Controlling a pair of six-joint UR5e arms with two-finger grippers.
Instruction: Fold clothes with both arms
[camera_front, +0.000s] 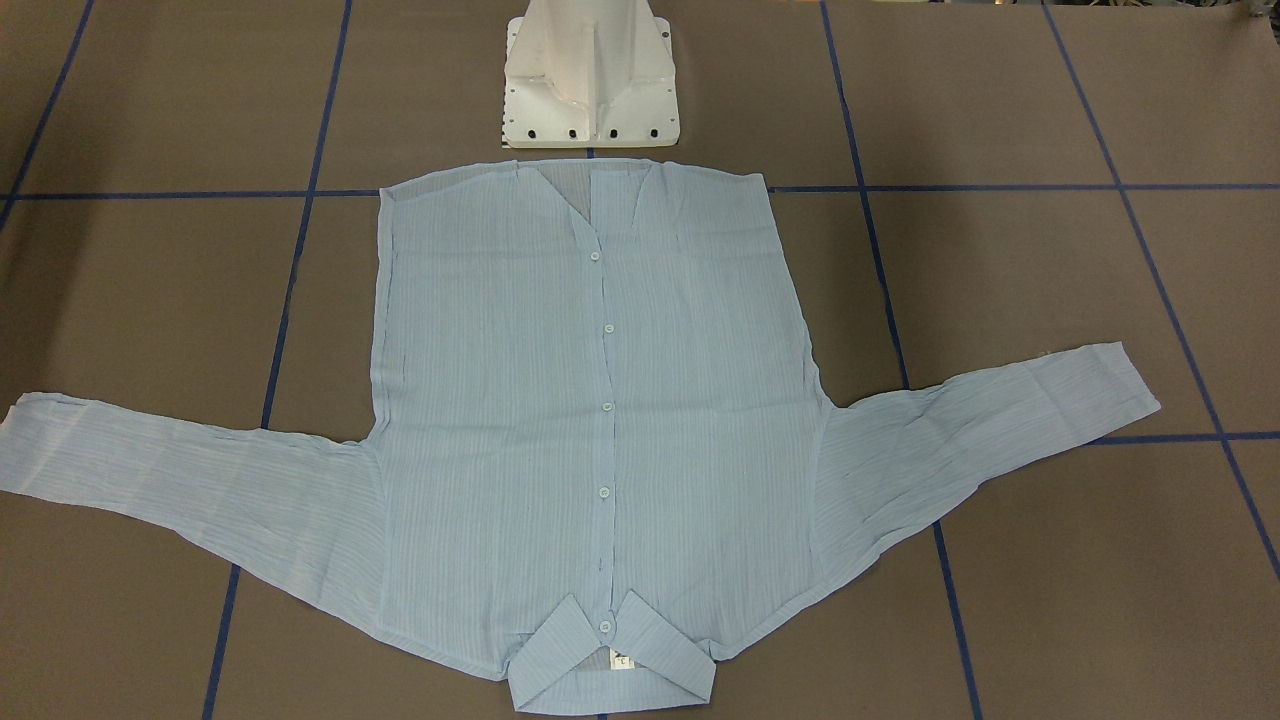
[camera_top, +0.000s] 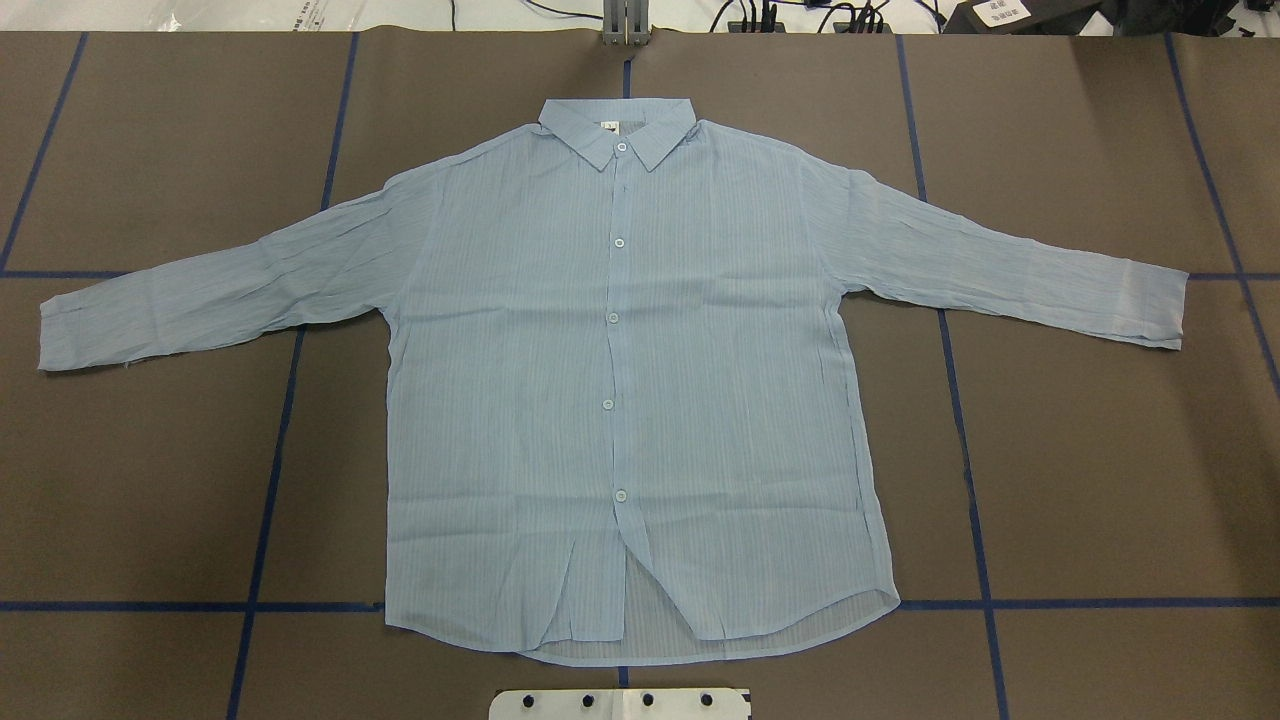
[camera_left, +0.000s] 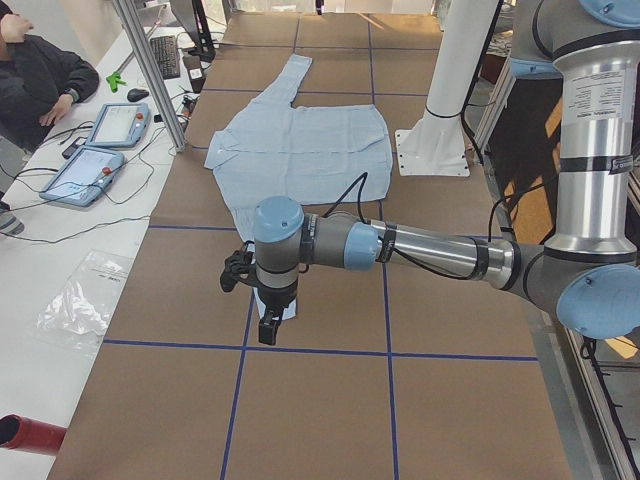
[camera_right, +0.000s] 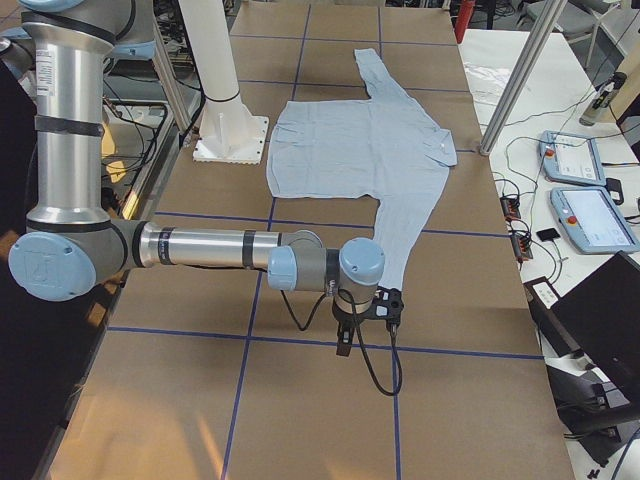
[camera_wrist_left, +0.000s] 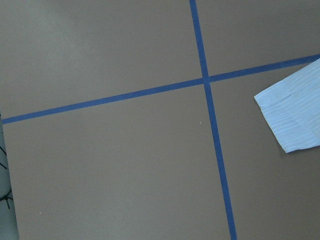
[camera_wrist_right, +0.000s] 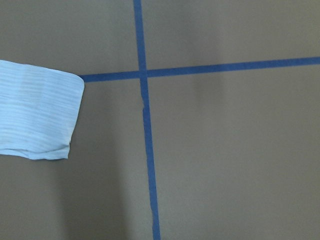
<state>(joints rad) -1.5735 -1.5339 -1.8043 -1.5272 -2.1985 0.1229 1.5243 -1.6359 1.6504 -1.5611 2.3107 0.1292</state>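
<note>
The light blue striped shirt (camera_top: 620, 380) lies flat and buttoned on the brown table, collar (camera_top: 618, 130) at the far side from the robot and both sleeves spread outwards. In the exterior left view my left arm (camera_left: 430, 250) reaches over the table, and its gripper (camera_left: 268, 328) hangs high up by the near sleeve's end. In the exterior right view my right arm (camera_right: 200, 248) does the same, its gripper (camera_right: 343, 343) beside the other cuff. I cannot tell whether either gripper is open or shut. The wrist views show only cuff ends (camera_wrist_left: 295, 117) (camera_wrist_right: 37, 115) and no fingers.
The white pedestal base (camera_front: 590, 80) stands at the shirt's hem. Blue tape lines (camera_top: 280, 420) grid the table. Beyond the table's far edge are two teach pendants (camera_right: 590, 190), metal posts (camera_left: 150, 70), a plastic bag (camera_left: 85, 300) and a seated person (camera_left: 30, 80).
</note>
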